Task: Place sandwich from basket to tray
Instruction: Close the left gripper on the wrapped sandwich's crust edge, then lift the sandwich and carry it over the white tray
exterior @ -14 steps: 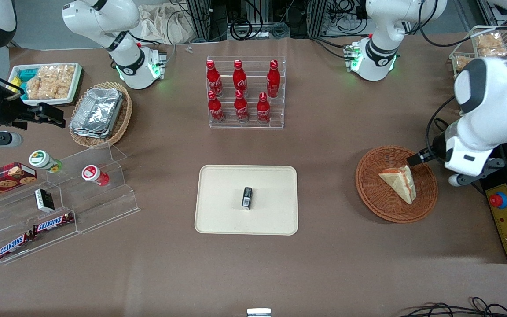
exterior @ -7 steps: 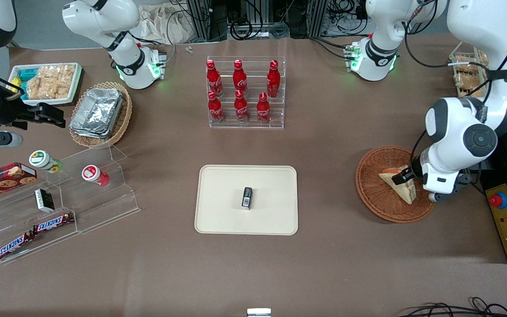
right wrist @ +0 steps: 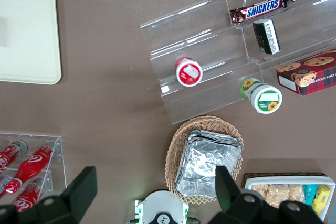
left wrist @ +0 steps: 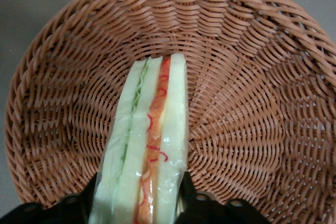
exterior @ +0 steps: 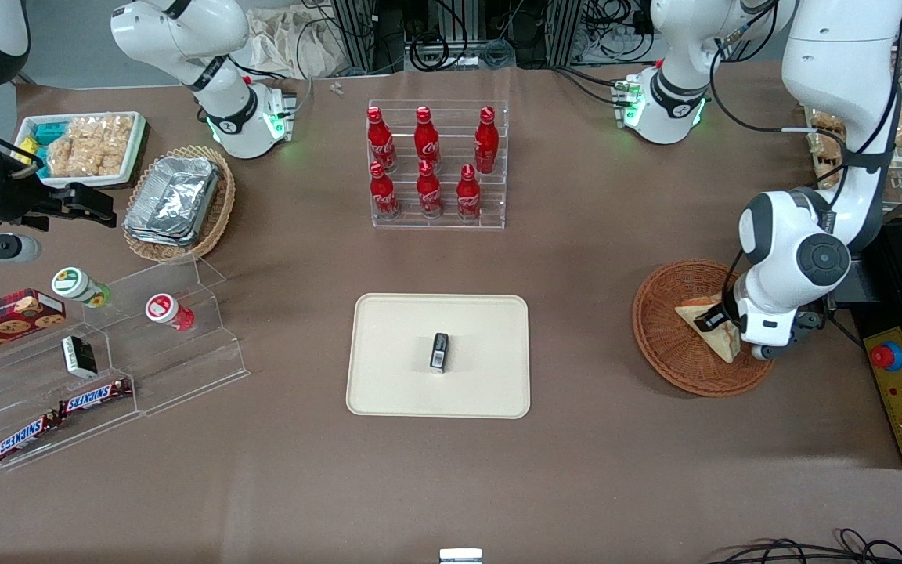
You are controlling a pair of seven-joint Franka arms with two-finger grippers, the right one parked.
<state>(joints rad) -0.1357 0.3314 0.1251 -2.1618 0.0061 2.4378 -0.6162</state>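
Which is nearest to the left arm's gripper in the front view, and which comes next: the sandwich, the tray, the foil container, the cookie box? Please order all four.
The gripper is down in the basket.
1. Sandwich: at the gripper, in the basket.
2. Tray: mid-table.
3. Foil container: in the tan basket, toward the parked arm's end.
4. Cookie box: at the table's edge, same end.

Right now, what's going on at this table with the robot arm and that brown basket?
The working arm has its end effector down in the reddish-brown wicker basket, with one finger on each side of the sandwich. The sandwich lies in the basket, not yet lifted. The cream tray it should go to lies toward the middle of the table, holding only a small dark object.
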